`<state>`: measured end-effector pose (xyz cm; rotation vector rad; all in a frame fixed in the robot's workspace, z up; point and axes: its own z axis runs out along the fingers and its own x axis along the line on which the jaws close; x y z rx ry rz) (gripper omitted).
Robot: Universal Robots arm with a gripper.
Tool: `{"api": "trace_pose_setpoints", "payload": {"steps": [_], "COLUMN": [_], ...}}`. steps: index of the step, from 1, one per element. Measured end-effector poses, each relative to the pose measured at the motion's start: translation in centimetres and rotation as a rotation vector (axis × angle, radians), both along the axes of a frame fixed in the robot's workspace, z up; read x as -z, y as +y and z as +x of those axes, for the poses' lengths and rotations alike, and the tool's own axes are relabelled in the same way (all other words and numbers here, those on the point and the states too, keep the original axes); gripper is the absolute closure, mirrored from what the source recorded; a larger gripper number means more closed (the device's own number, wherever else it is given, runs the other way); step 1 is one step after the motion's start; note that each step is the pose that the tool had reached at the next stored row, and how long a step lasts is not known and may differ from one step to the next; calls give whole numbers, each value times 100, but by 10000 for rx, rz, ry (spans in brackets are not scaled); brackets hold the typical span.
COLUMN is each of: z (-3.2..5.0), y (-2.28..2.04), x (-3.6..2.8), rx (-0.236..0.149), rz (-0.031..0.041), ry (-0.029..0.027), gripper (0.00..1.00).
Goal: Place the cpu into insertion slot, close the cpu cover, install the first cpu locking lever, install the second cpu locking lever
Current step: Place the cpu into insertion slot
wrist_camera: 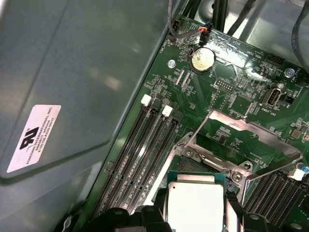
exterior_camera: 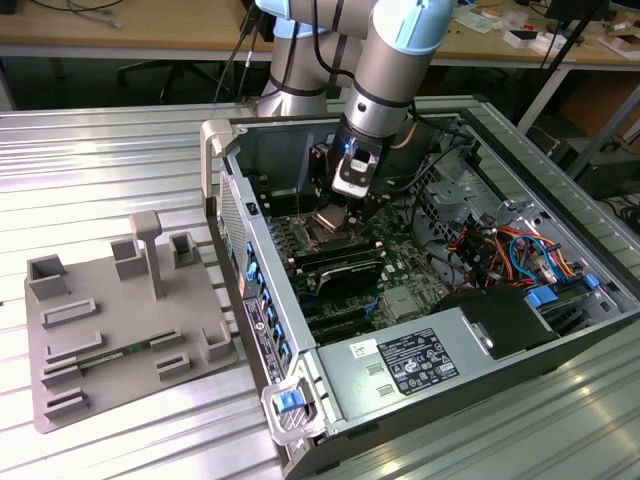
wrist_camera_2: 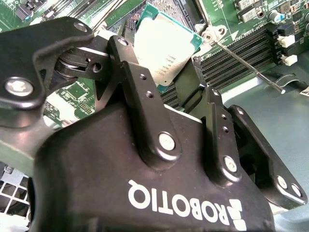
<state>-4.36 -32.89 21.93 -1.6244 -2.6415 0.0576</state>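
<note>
Second wrist view gave me the closest look. The black two-finger pincer [wrist_camera_2: 159, 60] was pinching the cpu [wrist_camera_2: 166, 46], a small flat square chip with a silver-grey metal top and a green edge. One finger [wrist_camera_2: 129, 72] pressed on each of two opposite sides.

First wrist view showed the same grip from another angle, with the pincer [wrist_camera: 193, 220] holding the cpu [wrist_camera: 195, 203] metal top toward the camera. Just past the chip's edge lay the insertion slot [wrist_camera: 187, 164], a dark square socket with a silver metal rim. From that angle the chip overlapped part of the slot, and I could not tell whether it touched the pins. The cpu cover [wrist_camera: 241, 124], a thin silver metal frame with a cut-out centre, stood swung up and open beyond the socket. Green motherboard [wrist_camera: 231, 92] showed through its opening.

In the second wrist view a thin bare-metal locking lever [wrist_camera_2: 246, 65] slanted across the long black memory slots [wrist_camera_2: 241, 43]. In the first wrist view a round silver coin battery [wrist_camera: 202, 59] sat farther along the board.

From the exterior view I saw the pincer [exterior_camera: 342, 205] reaching down into the open dark-grey computer case [exterior_camera: 250, 235]. The case lay on its side on a ribbed metal table [exterior_camera: 120, 160]. A grey moulded fixture tray [exterior_camera: 110, 330] sat on the exterior view's left of the case, well apart from the pincer.
</note>
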Motion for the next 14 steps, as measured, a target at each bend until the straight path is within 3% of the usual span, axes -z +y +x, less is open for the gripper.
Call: {"api": "trace_pose_setpoints", "payload": {"steps": [14], "z": [0], "y": [0], "x": [12], "rx": [548], "rz": [0], "ry": [1], "gripper": [45]}}
